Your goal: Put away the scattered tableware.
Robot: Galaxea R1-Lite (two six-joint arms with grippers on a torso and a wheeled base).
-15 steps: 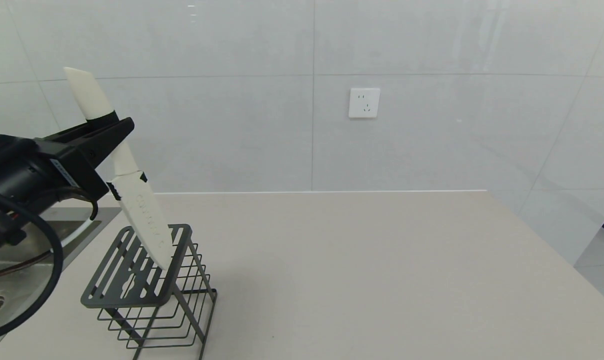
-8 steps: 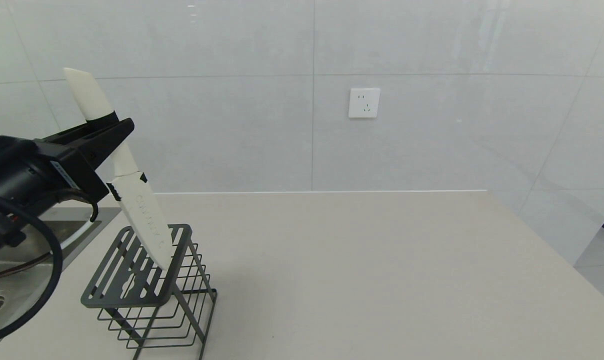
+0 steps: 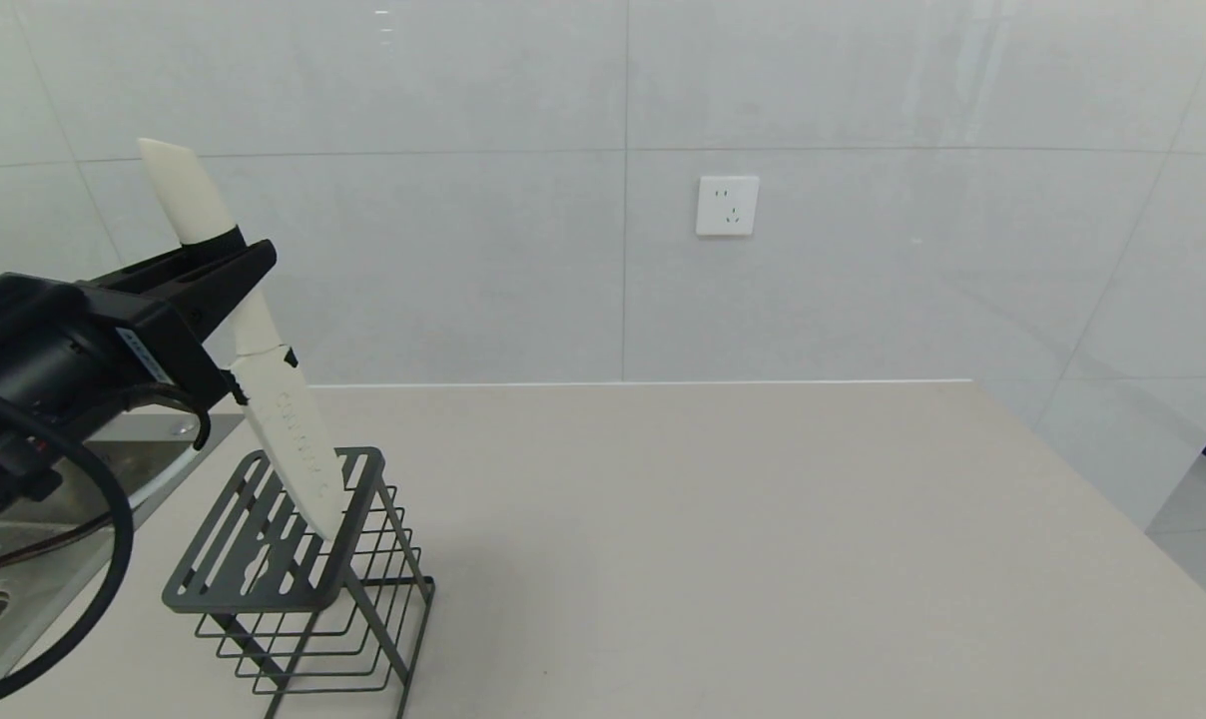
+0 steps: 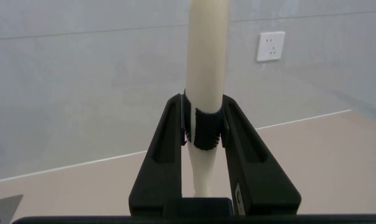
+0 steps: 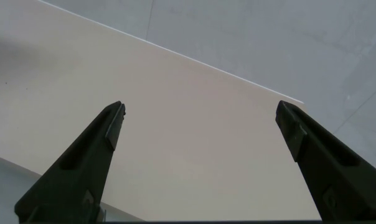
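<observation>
Your left tool [image 3: 242,258] is clamped on the handle of the white ceramic knife [image 3: 296,431], at the far left of the table [image 3: 713,549]. The knife's long axis runs steeply, leaning left: handle end up and to the left, blade tip down and to the right. The tip meets the slotted top plate of the dark wire knife rack [image 3: 226,559] at its right edge; you cannot tell whether it has entered a slot. Your right tool [image 5: 199,112] hangs above bare table, its fingers spread wide around nothing.
</observation>
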